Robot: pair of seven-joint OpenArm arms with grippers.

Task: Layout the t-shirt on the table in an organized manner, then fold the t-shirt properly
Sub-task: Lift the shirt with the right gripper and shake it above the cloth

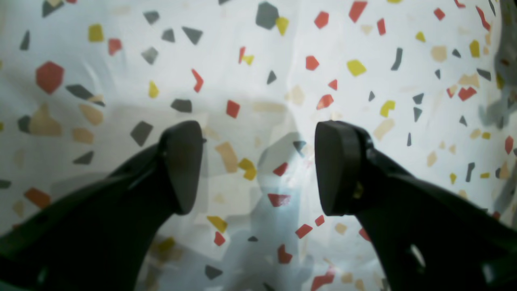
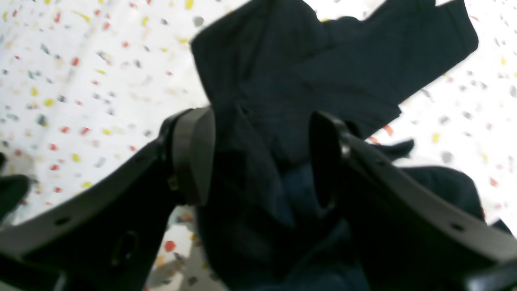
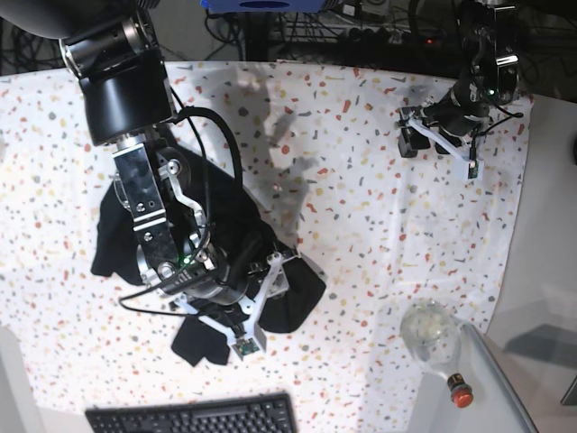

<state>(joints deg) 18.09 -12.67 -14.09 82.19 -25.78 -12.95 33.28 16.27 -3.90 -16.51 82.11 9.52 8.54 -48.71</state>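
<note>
light: bright, even | wrist views: soft blur | shadows: faint

The black soft-fabric t-shirt (image 2: 323, 68) is matt cloth, limp and creased, with no sheen. The surface (image 3: 361, 189) carries a thin white cloth printed with red, orange, yellow and grey flecks; it lies smooth with shallow wrinkles and reflects a faint soft light. The left pincer (image 1: 258, 167) has matt black plastic fingers with smooth, dull dark-grey pads (image 1: 183, 165). The right pincer (image 2: 262, 157) is of the same matt black plastic. The black keyboard (image 3: 194, 417) looks like matt plastic. The clear rounded bottle (image 3: 431, 336) is glossy and transparent.
</note>
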